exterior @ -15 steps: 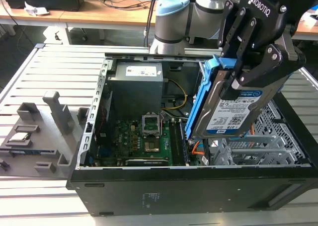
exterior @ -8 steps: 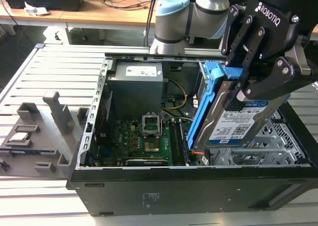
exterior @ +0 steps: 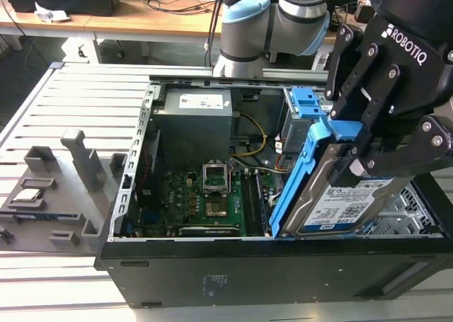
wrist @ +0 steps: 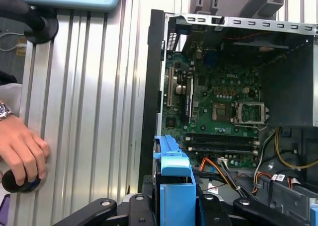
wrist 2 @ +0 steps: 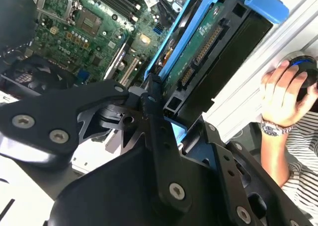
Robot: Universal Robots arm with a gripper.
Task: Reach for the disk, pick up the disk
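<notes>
A: Where is the disk [exterior: 338, 207] now?

B: In the exterior view it is tilted up at the case's [exterior: 233, 276] right end, label facing out, its blue frame [exterior: 301, 177] running up its left edge. The lower end looks level with the case rim; I cannot tell whether it is clear of the bay.

A: And the gripper [exterior: 352, 146]?

B: Closed narrow on the disk's upper end. In the second wrist view the black fingers [wrist 2: 160, 136] clamp the end of the disk [wrist 2: 208, 52], and in the first wrist view the blue frame [wrist: 175, 184] sits between them.

A: So how should the lift go?

B: I judge the grip sits at one end, so the weight hangs off it. Pull slowly along the disk's own tilt, not sideways, so the frame doesn't catch the case wall or the blue latch tabs [exterior: 309, 102] behind it. Mind the cables [wrist: 233, 179] and the motherboard [exterior: 212, 198] just beside.

A: Anything else?

B: A person's hand [wrist: 22, 154] rests on a control on the table [wrist: 89, 126], well apart from the case.
</notes>
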